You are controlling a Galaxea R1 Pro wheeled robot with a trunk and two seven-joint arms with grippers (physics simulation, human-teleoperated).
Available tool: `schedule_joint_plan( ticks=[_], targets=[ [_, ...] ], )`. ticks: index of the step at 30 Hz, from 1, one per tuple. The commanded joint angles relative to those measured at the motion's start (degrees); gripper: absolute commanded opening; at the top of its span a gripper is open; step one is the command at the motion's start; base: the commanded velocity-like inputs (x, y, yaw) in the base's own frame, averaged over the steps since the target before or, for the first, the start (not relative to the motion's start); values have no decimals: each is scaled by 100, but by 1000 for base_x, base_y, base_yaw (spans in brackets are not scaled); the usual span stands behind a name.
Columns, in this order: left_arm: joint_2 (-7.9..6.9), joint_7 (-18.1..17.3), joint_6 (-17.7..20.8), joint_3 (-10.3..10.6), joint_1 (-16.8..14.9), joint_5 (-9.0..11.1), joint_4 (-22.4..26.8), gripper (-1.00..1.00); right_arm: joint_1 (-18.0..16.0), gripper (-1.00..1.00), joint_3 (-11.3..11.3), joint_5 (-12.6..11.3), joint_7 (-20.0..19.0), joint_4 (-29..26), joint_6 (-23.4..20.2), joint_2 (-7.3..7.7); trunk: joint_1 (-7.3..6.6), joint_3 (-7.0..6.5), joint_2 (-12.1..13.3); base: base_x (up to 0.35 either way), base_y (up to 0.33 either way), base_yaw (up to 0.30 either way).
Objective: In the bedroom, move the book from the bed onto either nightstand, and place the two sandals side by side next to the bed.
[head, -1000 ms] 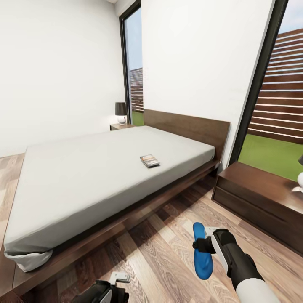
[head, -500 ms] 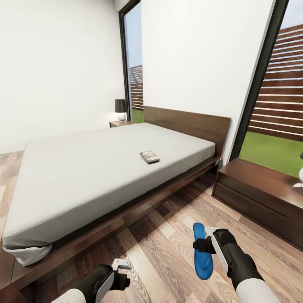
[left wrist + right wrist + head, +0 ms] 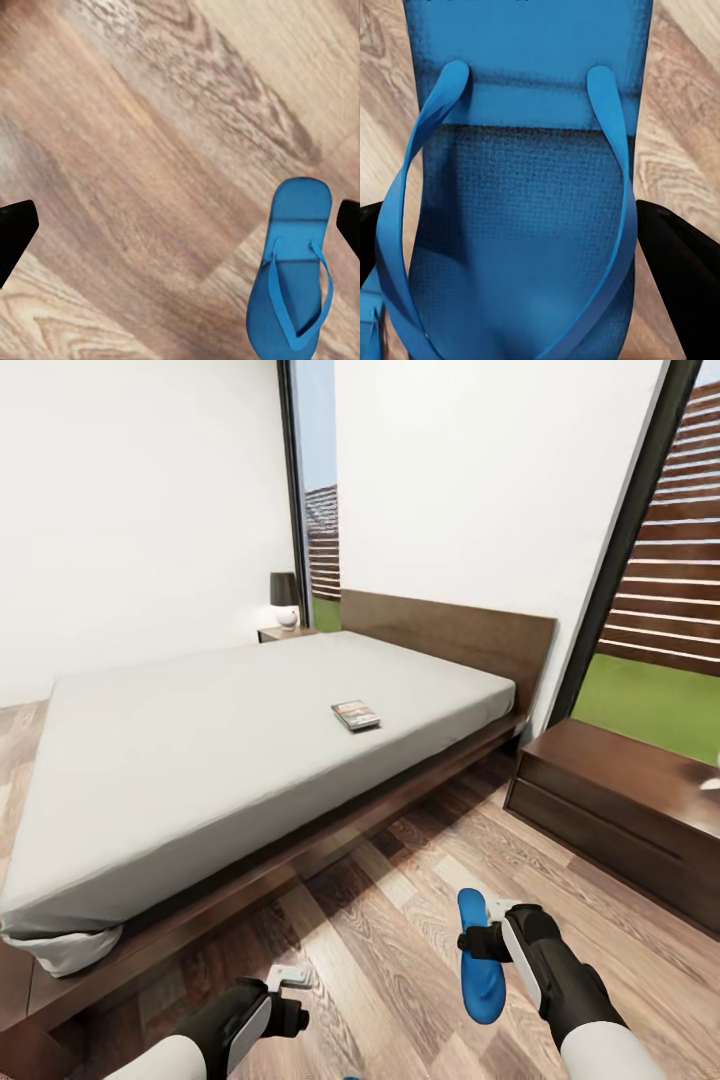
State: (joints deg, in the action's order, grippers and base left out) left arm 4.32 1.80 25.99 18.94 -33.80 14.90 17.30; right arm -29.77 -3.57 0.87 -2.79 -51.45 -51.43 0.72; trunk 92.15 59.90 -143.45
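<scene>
One blue sandal [image 3: 480,960] hangs sole-down above the wood floor, with my right gripper [image 3: 478,942] shut across its middle; in the right wrist view the sandal [image 3: 521,187] sits between the black fingers [image 3: 679,270]. The other sandal [image 3: 294,289] lies flat on the floor below my left gripper [image 3: 180,225], which is open and apart from it. That left gripper [image 3: 288,985] hovers low at the front. The book [image 3: 356,714] lies on the bed [image 3: 200,760] near its right side. One nightstand [image 3: 620,790] stands right of the bed, another [image 3: 283,632] behind it.
A dark-shaded lamp [image 3: 285,598] stands on the far nightstand. A bunched sheet corner [image 3: 65,948] hangs at the bed's near foot. Tall windows flank the white wall behind the headboard [image 3: 450,640]. Open plank floor [image 3: 400,880] lies between the bed frame and the near nightstand.
The whole head view has shifted a little, so the camera moved. My left arm has reached further forward into view. The right gripper keeps the sandal in the same spot.
</scene>
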Motion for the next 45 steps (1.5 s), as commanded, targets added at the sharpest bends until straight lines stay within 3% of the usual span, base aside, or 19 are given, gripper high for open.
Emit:
schedule_joint_plan(
  ticks=[1, 6, 17, 21, 41, 45],
  targets=[
    [-3, 20, 20, 41, -3, 51, 9, 100, -2, -100, -10, 7, -23, -8, -23, -1, 1, 28, -4, 0, 0, 0],
    [-2, 21, 5, 40, -4, 56, 12, 100, -2, -100, -13, 9, -21, -7, -18, 5, 14, 139, -11, 0, 0, 0],
    [-2, 25, -11, 31, -3, 57, 19, 100, -2, -100, -28, 21, -29, -6, -16, 8, 14, 139, -11, 0, 0, 0],
    [-116, 23, 119, -17, 23, 39, -77, 100, -2, -100, 13, 51, -38, 57, 107, 61, 14, 139, -11, 0, 0, 0],
    [-116, 21, 168, -9, 21, 39, -61, 100, -2, -100, 14, 52, -38, 48, 98, 64, 14, 139, -11, 0, 0, 0],
    [-234, 1, 281, 23, 69, 69, 34, 100, -2, -100, 8, 41, -44, 30, 68, 113, 14, 139, -11, 0, 0, 0]
  ],
)
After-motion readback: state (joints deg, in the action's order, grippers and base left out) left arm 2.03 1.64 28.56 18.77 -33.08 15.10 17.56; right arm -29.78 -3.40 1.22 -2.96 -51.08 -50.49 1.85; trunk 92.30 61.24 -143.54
